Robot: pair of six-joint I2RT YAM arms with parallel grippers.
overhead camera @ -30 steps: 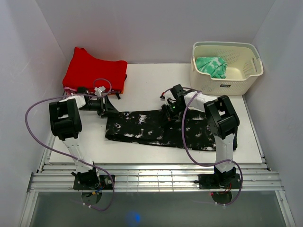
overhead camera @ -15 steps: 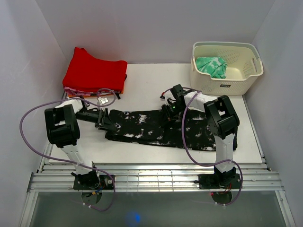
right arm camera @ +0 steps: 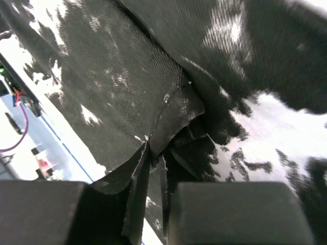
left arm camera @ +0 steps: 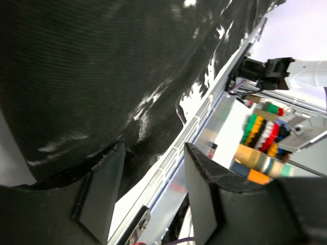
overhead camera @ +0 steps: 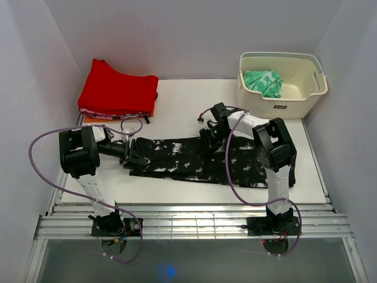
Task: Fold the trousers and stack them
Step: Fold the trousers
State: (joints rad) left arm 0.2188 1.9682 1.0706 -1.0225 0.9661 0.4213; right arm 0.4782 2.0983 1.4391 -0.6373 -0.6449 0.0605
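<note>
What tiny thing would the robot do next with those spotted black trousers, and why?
Probably close the left gripper on the left end of the trousers. Its jaws stand open, with the cloth's edge lying right at one of them, while the right gripper pinches a fold on the far edge near the middle. With two holds, the arms could likely lift and fold the cloth.

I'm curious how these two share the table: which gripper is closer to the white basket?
Right. The right gripper is at the far edge of the trousers, mid-table, left of the basket. The left gripper is at their left end, farther away.
</note>
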